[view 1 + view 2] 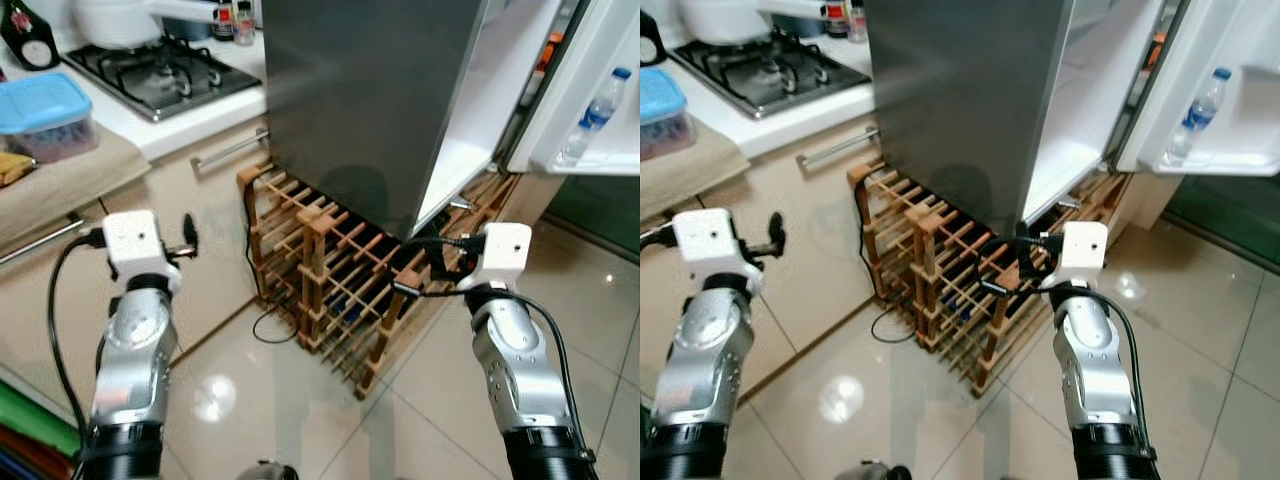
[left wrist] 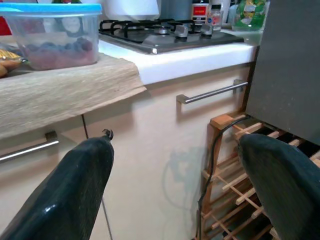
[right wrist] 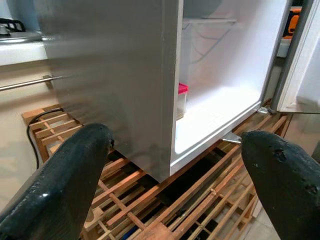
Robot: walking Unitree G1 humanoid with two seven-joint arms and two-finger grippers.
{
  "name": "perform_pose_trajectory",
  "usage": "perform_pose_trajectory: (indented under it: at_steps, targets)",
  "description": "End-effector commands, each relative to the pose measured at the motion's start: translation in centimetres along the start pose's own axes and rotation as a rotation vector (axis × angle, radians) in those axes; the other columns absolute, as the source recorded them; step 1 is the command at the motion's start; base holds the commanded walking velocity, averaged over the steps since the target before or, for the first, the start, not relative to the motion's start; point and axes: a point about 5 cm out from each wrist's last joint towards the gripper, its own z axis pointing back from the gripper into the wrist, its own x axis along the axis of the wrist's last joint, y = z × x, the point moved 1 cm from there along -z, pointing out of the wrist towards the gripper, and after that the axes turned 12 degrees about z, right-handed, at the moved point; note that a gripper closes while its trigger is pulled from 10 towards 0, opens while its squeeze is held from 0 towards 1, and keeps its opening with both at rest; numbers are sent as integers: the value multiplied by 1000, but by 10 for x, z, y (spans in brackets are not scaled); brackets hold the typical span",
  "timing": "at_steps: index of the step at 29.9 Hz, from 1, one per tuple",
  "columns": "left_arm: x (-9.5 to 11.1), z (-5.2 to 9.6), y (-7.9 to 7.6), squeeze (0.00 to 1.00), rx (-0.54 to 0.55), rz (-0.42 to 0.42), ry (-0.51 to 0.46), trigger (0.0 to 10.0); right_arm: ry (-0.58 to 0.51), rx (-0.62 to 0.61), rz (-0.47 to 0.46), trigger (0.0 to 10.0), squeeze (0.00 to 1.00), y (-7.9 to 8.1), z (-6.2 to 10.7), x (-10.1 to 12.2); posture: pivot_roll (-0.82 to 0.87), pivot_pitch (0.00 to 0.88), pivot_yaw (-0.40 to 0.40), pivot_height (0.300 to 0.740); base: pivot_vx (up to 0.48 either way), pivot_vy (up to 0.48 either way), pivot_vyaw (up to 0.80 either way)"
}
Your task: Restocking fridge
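Fridge (image 1: 370,100) on wooden rack (image 1: 330,280); stove (image 1: 160,70) left; bottle (image 1: 597,110) in door.

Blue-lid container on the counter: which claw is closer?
Left. The left claw hangs in front of the cabinet, just below the counter holding the blue-lid container. The right claw is far across, by the wooden rack under the open fridge.

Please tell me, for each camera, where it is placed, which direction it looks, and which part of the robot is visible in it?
Head views: forward and down at the open fridge on a wooden rack; both arms show.
Left wrist view: along the open left gripper toward the counter and plastic container.
Right wrist view: along the open right gripper into the fridge.
Fridge and rack appear in all views.
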Motion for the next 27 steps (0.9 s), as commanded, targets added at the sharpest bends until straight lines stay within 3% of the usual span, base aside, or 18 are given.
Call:
perform_pose_trajectory:
  at_steps: [1,4,14,16,20,22,25,27]
  targets:
    - [2,2,-10,0,-32,-9,-9,10000,-16,15,5,10000,0,1,-2,4,-69,4,6,740,0,-439,0]
    - [1,2,-13,0,-41,-15,-8,10000,-17,18,5,10000,0,2,-3,5,-69,4,6,740,0,-439,0]
    - [1,-1,-14,0,-24,-71,-6,10000,-29,47,-3,10000,0,8,-7,6,-47,0,8,740,0,0,0]
    - [3,-2,-17,0,-62,-58,-18,10000,-33,51,-4,10000,0,9,-6,6,-49,0,6,740,0,0,0]
    - [-2,3,-35,0,-302,42,11,10000,-20,96,6,10000,0,19,7,-1,-52,0,-6,740,0,0,0]
    - [-1,2,-34,0,-321,62,18,10000,-2,118,11,10000,0,24,16,-6,-53,0,-6,740,0,0,0]
    - [2,0,-32,0,-312,82,18,10000,16,88,21,10000,0,20,20,-11,-58,0,-2,740,0,0,0]
    - [-1,-3,-39,0,-306,91,19,10000,22,16,45,10000,0,2,8,-11,-63,0,19,740,0,0,0]
